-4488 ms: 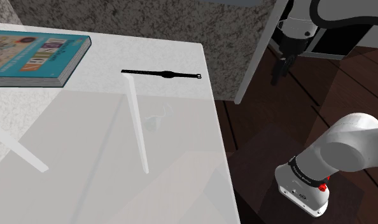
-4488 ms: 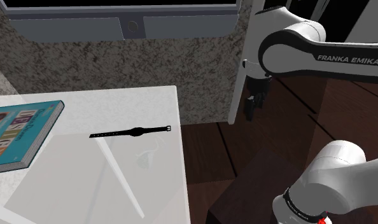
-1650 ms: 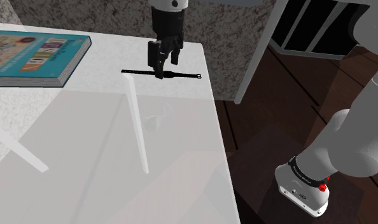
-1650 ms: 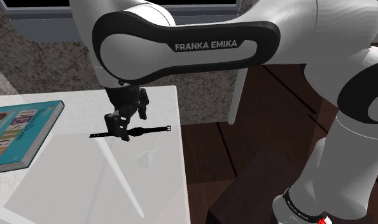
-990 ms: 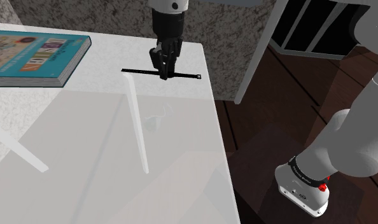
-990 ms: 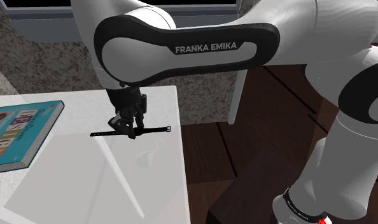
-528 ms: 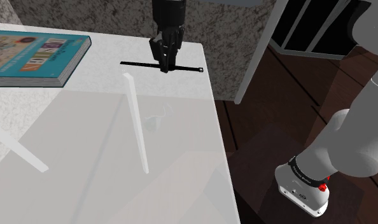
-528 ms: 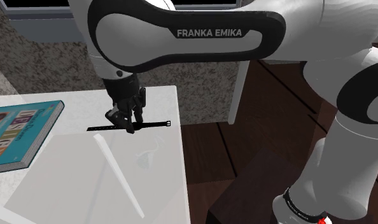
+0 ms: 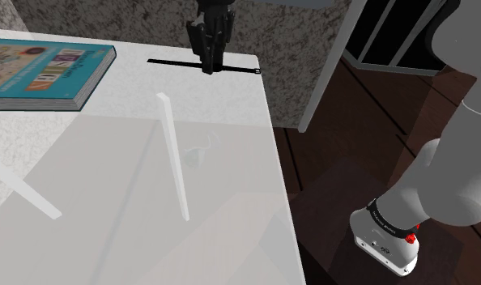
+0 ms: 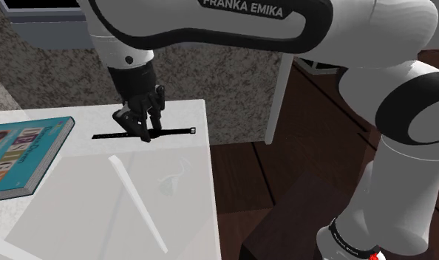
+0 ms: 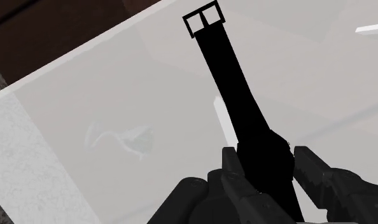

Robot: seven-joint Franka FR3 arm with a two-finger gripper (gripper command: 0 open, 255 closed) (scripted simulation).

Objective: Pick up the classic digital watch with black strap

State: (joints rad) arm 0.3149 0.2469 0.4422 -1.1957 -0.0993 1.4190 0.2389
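The black two-finger tool (image 9: 208, 68) pinches the slim black-strapped digital watch (image 9: 240, 70) at its middle, toward 12 o'clock over the pale tabletop (image 9: 231, 202). Grasp looks done; lifting well clear remains.

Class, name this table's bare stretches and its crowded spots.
Bare: the table from the book across to its edge on the shoulder view's right, and all the near part. Crowded: the far corner, where the gripper clasps the watch.
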